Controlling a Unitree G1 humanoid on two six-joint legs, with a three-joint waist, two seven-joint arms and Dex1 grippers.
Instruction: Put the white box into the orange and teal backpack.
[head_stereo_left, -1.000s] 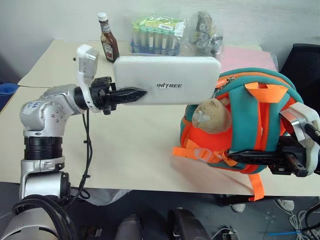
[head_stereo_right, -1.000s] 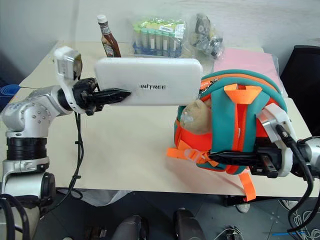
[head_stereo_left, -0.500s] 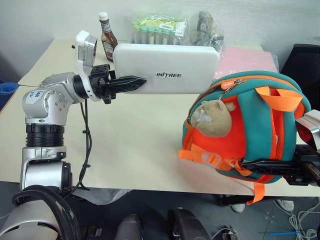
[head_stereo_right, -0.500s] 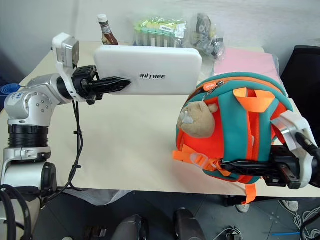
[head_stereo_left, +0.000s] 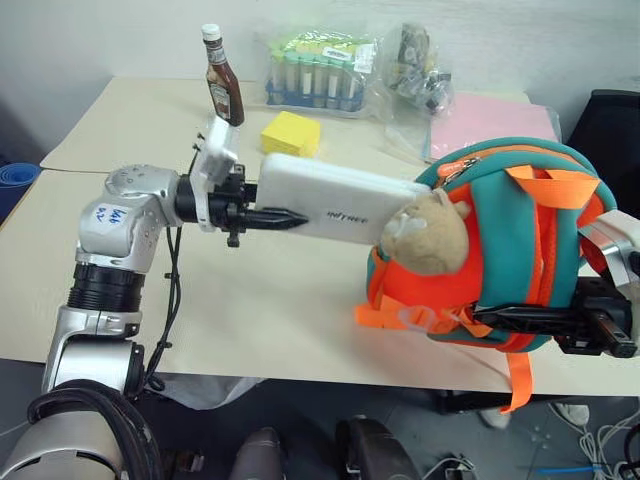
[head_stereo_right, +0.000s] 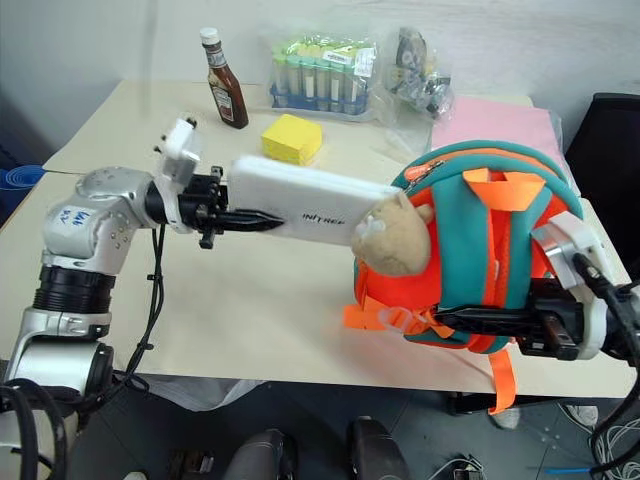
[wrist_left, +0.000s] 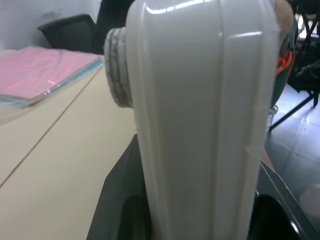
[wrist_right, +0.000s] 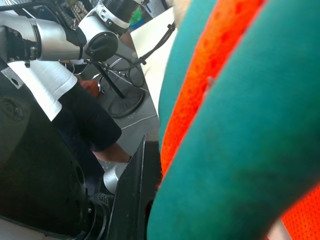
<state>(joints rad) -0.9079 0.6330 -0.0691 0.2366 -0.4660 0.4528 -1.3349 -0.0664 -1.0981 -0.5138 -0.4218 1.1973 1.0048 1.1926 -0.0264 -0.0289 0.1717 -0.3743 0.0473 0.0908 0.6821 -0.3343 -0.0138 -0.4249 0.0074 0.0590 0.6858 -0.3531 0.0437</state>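
Note:
The white box (head_stereo_left: 335, 200) hangs above the table, close to upright, with my left gripper (head_stereo_left: 292, 218) shut on its left end. Its right end reaches the zipped rim of the orange and teal backpack (head_stereo_left: 520, 250), just behind the tan plush toy (head_stereo_left: 430, 230); whether it is inside I cannot tell. The backpack is held upright off the table's front right edge, with my right gripper (head_stereo_left: 500, 318) shut on its lower part. In the left wrist view the white box (wrist_left: 200, 125) stands between my fingers. A teal strap of the backpack (wrist_right: 240, 130) shows close up in the right wrist view.
At the back of the table (head_stereo_left: 250, 290) stand a sauce bottle (head_stereo_left: 224, 90), a yellow sponge block (head_stereo_left: 291, 133), a bagged rack of tubes (head_stereo_left: 315, 70) and another clear bag (head_stereo_left: 420, 75). A pink folder (head_stereo_left: 495, 115) lies back right. A dark chair (head_stereo_left: 612, 120) stands beyond the right edge.
The white box has tilted a little, and has come down and to the right until its end meets the backpack. The backpack shifted slightly.

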